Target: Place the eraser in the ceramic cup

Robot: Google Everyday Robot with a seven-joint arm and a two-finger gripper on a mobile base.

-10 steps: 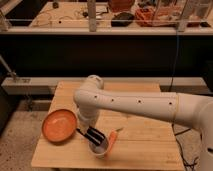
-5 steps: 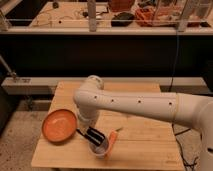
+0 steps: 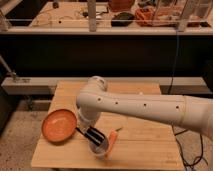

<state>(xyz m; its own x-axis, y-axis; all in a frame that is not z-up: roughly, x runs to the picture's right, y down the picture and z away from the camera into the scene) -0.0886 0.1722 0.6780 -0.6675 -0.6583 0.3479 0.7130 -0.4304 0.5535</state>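
Note:
The ceramic cup (image 3: pixel 101 149) is small, round and pale, with an orange part (image 3: pixel 114 139) on its right side. It stands near the front edge of the wooden table (image 3: pixel 145 135). My gripper (image 3: pixel 94 134) is at the end of the white arm (image 3: pixel 135 107), right above the cup's left rim. A dark narrow bar with pale lengthwise stripes, the eraser (image 3: pixel 96 137), slants from the upper left down to the cup's mouth under the gripper. Whether its lower end is inside the cup is hidden.
A wide shallow orange dish (image 3: pixel 59 125) lies on the table's left side, close to the gripper. A black counter and cluttered shelves stand behind the table. Cables hang at the right, by the table's right edge.

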